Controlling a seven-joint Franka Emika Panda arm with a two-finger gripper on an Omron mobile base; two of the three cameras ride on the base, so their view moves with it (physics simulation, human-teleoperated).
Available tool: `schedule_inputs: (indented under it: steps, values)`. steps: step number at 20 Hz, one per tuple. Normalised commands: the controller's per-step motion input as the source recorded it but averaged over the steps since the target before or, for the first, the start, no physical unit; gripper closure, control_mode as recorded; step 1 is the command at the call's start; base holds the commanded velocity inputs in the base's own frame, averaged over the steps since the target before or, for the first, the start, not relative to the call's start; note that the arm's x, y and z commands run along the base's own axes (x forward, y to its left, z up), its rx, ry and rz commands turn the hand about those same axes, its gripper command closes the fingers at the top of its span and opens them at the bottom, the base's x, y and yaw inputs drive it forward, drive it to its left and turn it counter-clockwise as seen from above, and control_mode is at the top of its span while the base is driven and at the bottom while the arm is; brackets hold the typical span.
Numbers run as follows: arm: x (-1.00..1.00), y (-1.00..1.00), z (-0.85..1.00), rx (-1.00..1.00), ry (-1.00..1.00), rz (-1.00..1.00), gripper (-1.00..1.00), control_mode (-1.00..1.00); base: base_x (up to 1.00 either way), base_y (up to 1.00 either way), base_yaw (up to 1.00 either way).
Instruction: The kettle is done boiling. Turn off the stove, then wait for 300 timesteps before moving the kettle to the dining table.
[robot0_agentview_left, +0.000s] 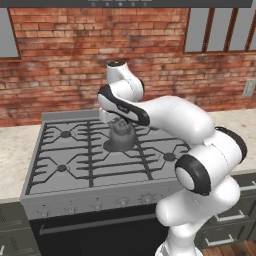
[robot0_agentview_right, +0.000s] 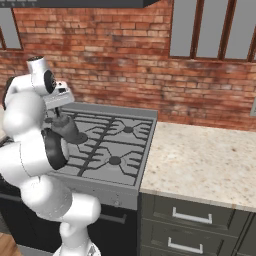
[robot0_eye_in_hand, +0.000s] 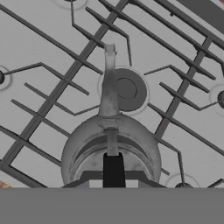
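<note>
The gripper (robot0_eye_in_hand: 113, 175) sits directly above the kettle (robot0_eye_in_hand: 111, 148), its fingers drawn close together on the thin dark handle that runs fore-and-aft between them, so the grasp appears already made and the next move is, by my judgement, the carry. The kettle (robot0_agentview_left: 120, 136) is held in the air above the stove (robot0_agentview_left: 90, 150), and its spout points away from the hand toward the burner beyond. Farther off, the beige counter (robot0_agentview_right: 200, 160) lies just beside the stove, so the carry has to clear the grates first.
</note>
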Motion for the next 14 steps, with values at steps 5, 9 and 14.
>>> schedule_inputs:
  steps: [5,9,14]
  values:
    - [-0.17,-0.21,0.3,0.02,0.0,0.0,1.0,-1.0,0.0,0.0,0.0]
    - [-0.09,-0.17,0.3,0.04,0.01,0.0,1.0,-1.0,0.0,0.0,0.0]
    - [-0.13,-0.15,0.17,0.02,0.0,0.0,1.0,-1.0,0.0,0.0,0.0]
